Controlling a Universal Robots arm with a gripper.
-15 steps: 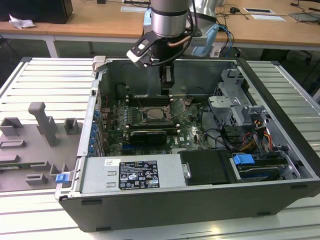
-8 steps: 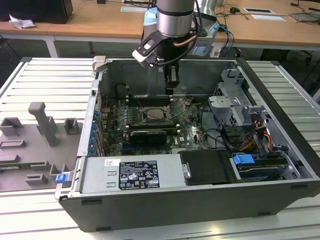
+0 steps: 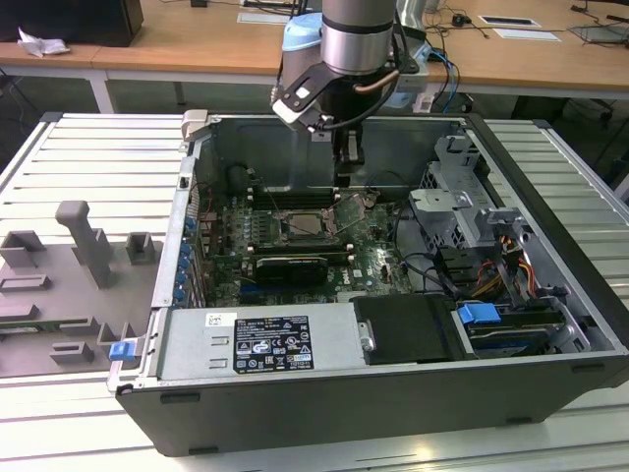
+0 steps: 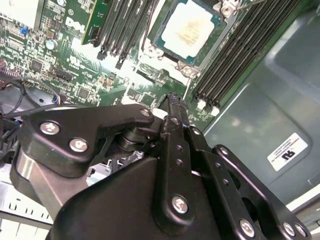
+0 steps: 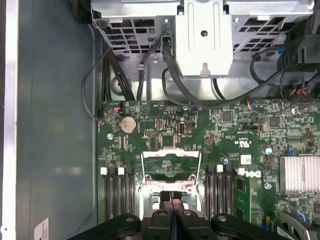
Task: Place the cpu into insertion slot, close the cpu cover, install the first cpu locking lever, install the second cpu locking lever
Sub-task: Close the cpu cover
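The claw [image 3: 346, 155] hangs inside an open grey sheet-metal computer case [image 3: 393, 423]. In both wrist views its black, bolted fingers are pressed flat together with nothing between them, leaving a thin seam where they meet [image 5: 171, 197]. Just past the fingertips in the first wrist view stands the cover [image 5: 171, 152], a thin silvery frame with a large square window, swung up off its seat. In the second wrist view the chip [image 4: 189, 30], a flat square with a pale beige metal top, lies beyond the claw's tip and apart from it, seated in the black-rimmed socket [image 4: 170, 52]. Green circuit board [image 5: 165, 125] surrounds it, and long black ribbed memory slots [image 4: 235, 55] run alongside.
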